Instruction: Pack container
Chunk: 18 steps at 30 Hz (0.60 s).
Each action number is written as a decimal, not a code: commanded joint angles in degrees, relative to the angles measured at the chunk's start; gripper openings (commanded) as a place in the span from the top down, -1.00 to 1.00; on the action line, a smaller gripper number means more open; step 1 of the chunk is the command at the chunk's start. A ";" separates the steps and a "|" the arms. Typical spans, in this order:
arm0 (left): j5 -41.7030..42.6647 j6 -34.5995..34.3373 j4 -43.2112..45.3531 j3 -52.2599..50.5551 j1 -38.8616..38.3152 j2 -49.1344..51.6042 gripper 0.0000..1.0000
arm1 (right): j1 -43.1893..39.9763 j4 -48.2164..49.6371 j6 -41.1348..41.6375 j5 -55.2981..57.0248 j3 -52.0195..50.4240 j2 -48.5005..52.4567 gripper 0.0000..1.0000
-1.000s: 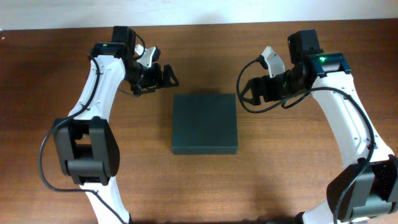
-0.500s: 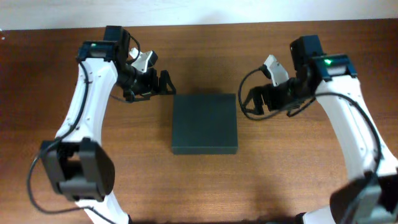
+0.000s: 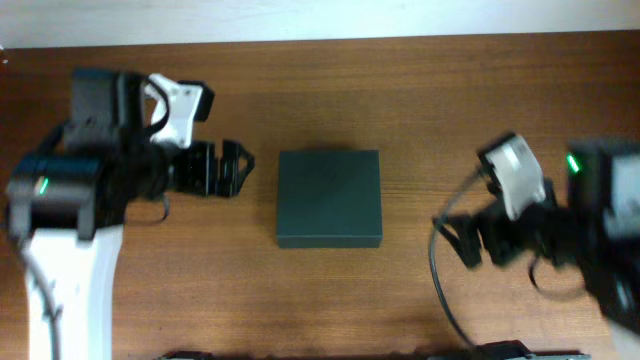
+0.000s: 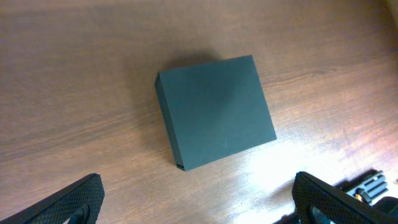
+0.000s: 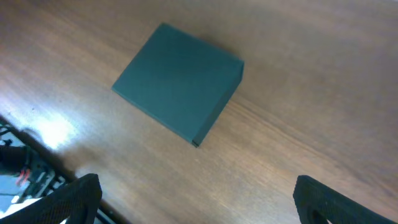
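The container (image 3: 329,198) is a dark green-black square box lying flat in the middle of the wooden table with its lid down. It also shows in the left wrist view as the container (image 4: 214,112) and in the right wrist view as the container (image 5: 177,81). My left gripper (image 3: 235,168) hangs open to the left of it, apart from it and high above the table, with nothing between its fingers (image 4: 74,200). My right gripper (image 3: 455,240) hangs open to the right of it, nearer the front, also apart and empty, with its fingers (image 5: 329,202) spread wide.
The table's far edge (image 3: 320,40) meets a white wall at the back. Dark hardware (image 4: 373,186) sits at the lower right of the left wrist view. Cables and a stand (image 5: 15,162) lie at the lower left of the right wrist view.
Both arms have risen towards the overhead camera and drawn back from the container, the left one to the left, the right one towards the front right. The container has not moved.
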 commanded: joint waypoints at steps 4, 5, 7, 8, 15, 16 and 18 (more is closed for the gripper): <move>-1.88 -3.61 1.99 -10.95 -1.68 -12.92 -0.99 | 0.28 -0.33 -0.83 2.32 -8.90 -15.72 -0.97; -1.86 -4.17 2.82 -13.60 -2.05 -15.41 -0.99 | 0.28 -0.44 -0.83 2.32 -10.36 -18.25 -0.97; -1.86 -5.18 4.59 -18.86 -2.62 -20.41 -0.99 | 0.28 -0.48 -0.76 2.29 -13.20 -23.08 -0.98; -1.84 -5.77 5.64 -21.81 -2.82 -23.28 -0.99 | 0.28 -0.46 -0.57 2.29 -14.69 -25.73 -0.98; -1.86 -6.64 11.61 -38.60 -2.91 -40.70 -0.99 | 0.28 -0.50 0.94 2.29 -19.21 -37.31 -0.97; -1.88 -6.64 12.33 -40.81 -2.91 -43.08 -0.99 | 0.28 -0.52 0.94 2.29 -19.21 -38.32 -0.98; -1.86 -6.67 13.18 -43.89 -2.91 -46.40 -0.99 | 0.28 -0.42 0.92 2.29 -19.21 -39.21 -0.97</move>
